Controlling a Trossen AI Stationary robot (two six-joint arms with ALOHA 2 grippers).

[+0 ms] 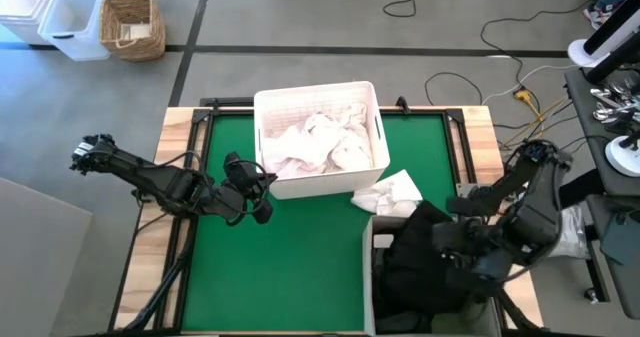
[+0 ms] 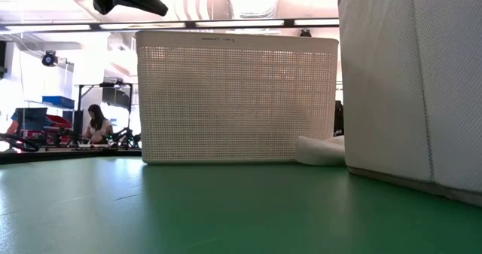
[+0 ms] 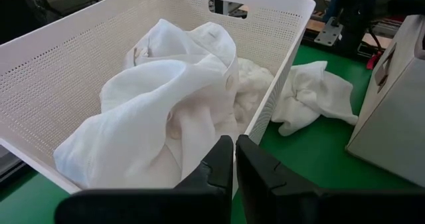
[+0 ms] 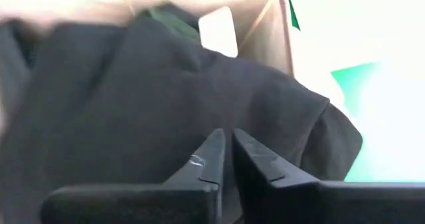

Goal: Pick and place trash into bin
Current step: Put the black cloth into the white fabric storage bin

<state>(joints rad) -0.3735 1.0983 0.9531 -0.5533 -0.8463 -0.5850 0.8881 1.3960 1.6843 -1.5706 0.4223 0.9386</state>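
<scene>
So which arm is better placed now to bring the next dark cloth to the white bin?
The right. Its gripper is shut directly over the black cloth in the side container, possibly pinching it. The left gripper, shut and empty, hovers at the white bin, away from the cloth.

Wicker basket point(image 1: 133, 25) beside clear tubs point(image 1: 73, 23) — cables point(image 1: 500, 47) on floor

Even overhead light on tabletop point(image 1: 280, 267), soft shadows. Low view backlit, ceiling glare. Right wrist view blurred, overexposed at one side.
</scene>
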